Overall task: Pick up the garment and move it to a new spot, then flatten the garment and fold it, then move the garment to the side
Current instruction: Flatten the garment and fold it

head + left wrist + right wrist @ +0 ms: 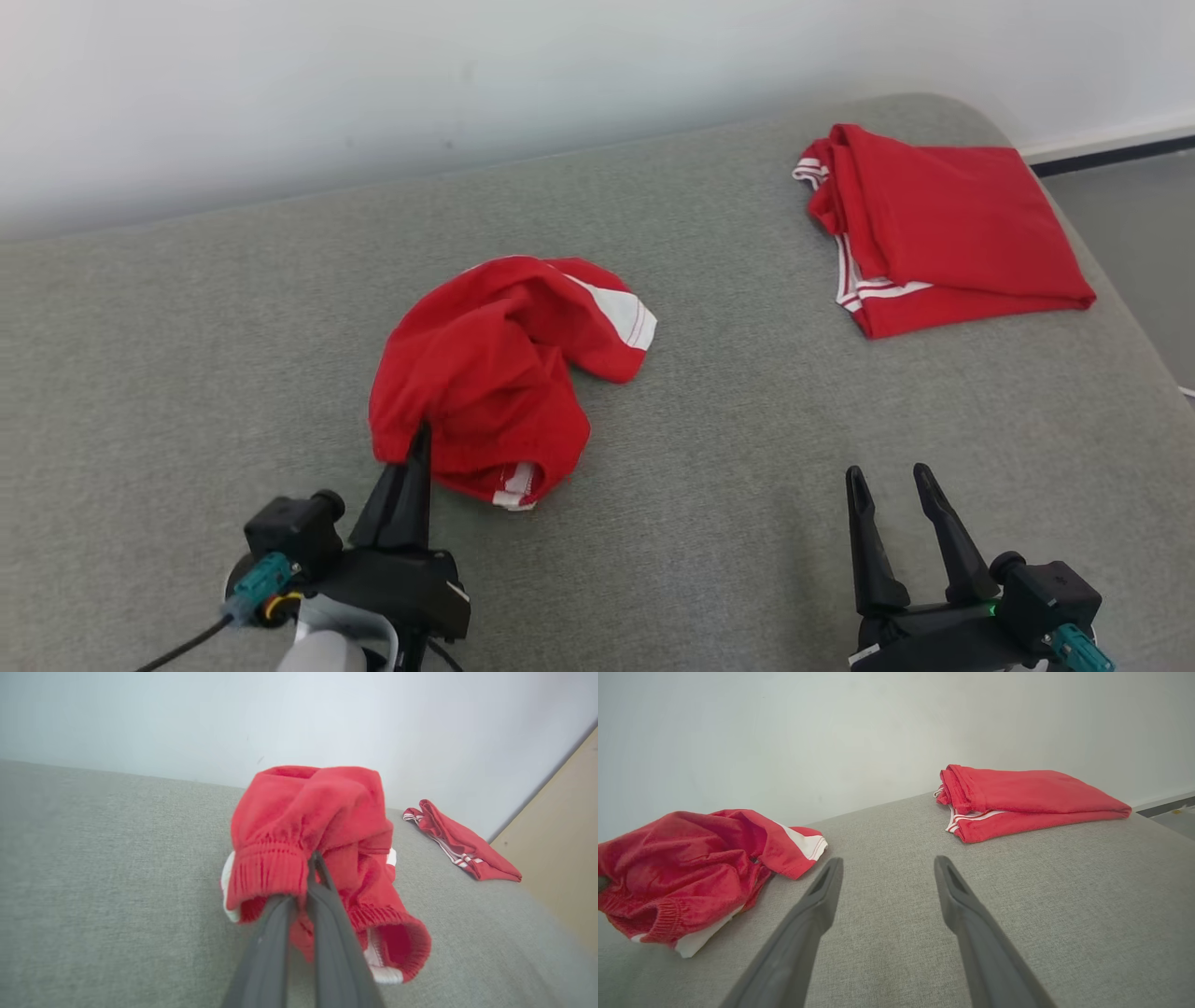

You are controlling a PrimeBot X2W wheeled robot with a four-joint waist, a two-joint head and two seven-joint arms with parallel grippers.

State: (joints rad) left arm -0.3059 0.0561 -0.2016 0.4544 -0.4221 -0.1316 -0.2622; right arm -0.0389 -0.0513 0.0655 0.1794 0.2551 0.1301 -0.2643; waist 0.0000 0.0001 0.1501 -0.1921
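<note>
Crumpled red garment (pixel 495 373) lies mid-cushion (pixel 728 439) — left gripper (pixel 422 437) clenched on its near ribbed hem. Right gripper (pixel 887 478) spread wide above the cushion, holding nothing. Folded clothes (pixel 943 229) at far right — well apart.

black left pincer (pixel 420 439) and right pincer (pixel 888 472), long tapered dark fingers (pixel 948 532), teal connectors (pixel 264 576), black cable (pixel 182 647), pale forearm (pixel 322 653)

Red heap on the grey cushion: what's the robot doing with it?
The left gripper has its jaws shut on the near edge of the red heap, a crumpled garment lying on the grey cushion. It is not flattened or folded yet. The right gripper hovers open over bare cushion, holding nothing. A second red garment lies folded at the far right.
</note>
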